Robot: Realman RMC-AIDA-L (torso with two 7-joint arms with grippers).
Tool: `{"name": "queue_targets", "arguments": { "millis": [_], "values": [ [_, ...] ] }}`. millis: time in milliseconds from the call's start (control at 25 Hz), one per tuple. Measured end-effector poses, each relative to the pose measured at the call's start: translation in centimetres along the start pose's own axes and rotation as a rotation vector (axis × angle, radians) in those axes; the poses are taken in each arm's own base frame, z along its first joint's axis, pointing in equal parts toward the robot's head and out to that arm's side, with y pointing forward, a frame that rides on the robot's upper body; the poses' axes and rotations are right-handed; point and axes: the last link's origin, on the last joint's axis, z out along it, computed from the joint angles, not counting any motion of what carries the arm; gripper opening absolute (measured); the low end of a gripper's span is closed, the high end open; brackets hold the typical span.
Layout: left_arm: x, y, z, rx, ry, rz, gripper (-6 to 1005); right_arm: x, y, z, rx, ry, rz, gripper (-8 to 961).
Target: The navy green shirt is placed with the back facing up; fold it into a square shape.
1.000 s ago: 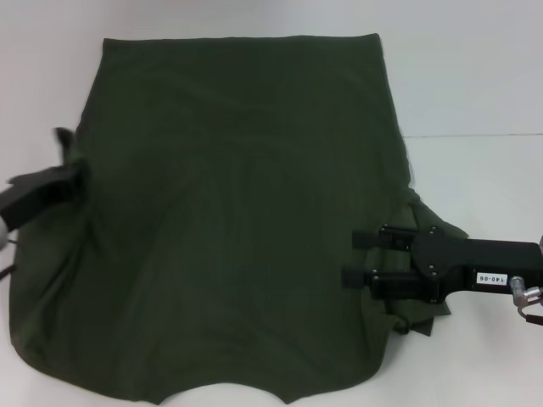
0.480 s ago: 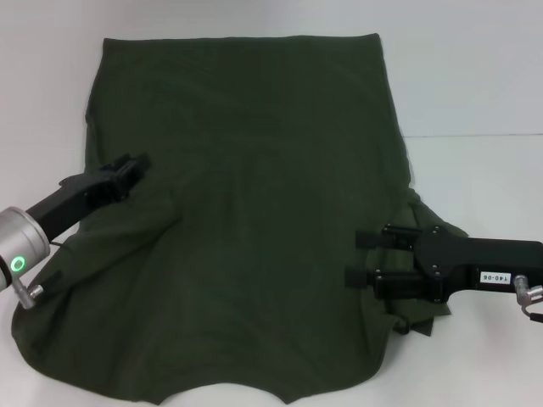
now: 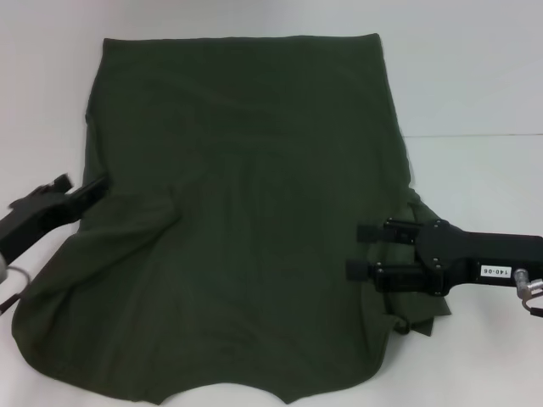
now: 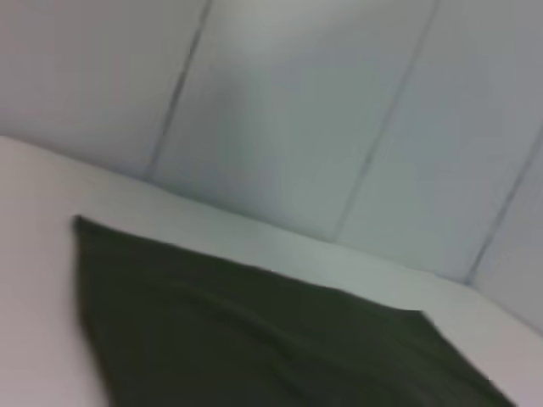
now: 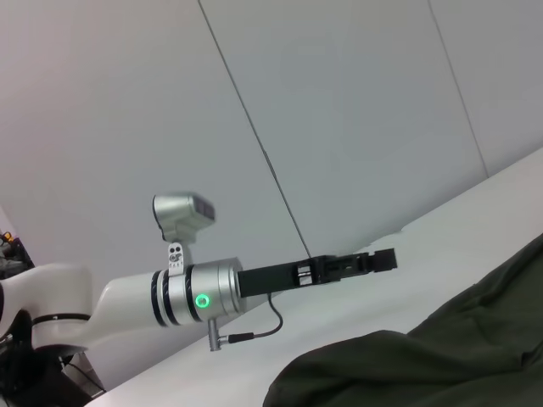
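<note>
White surface (image 3: 475, 76) carries the navy green shirt (image 3: 246, 220), spread across the middle of the head view. Our right end effector (image 3: 352, 251), fingers parted and empty, hovers at the shirt's right edge. Our left end effector (image 3: 93, 188) sits at its left edge; its fingers are parted, but we cannot tell whether they are moving. We should grip matching edges and fold evenly. Sleeves look tucked under or bunched, and the collar is in view at the bottom.

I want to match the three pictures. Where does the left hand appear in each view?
Head view: the left hand is at the shirt's left edge, halfway down the picture.
Left wrist view: not in it; only shirt, table and wall show.
Right wrist view: the left hand is mid-picture, above the table.
Shared landmark: the green shirt.
</note>
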Motion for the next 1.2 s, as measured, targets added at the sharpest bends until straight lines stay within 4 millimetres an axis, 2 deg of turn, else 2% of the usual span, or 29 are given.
{"name": "queue_targets", "arguments": {
  "millis": [80,280,520,1200],
  "values": [
    [-0.2,-0.3,-0.4,0.011,-0.002,-0.004,728,0.0,0.0,0.0,0.0,0.0,0.0,858],
    [-0.9,-1.4,-1.8,0.051,-0.039,-0.032,786,-0.1,-0.1,0.1,0.007,0.0,0.001,857],
    [-2.0,-2.2,-2.4,0.09,-0.145,-0.055,787,-0.1,-0.2,0.0,0.01,0.001,0.001,856],
    [-2.8,-1.8,-2.3,0.069,-0.216,-0.038,786,-0.2,-0.2,0.0,0.009,0.003,-0.002,854]
  ]
}}
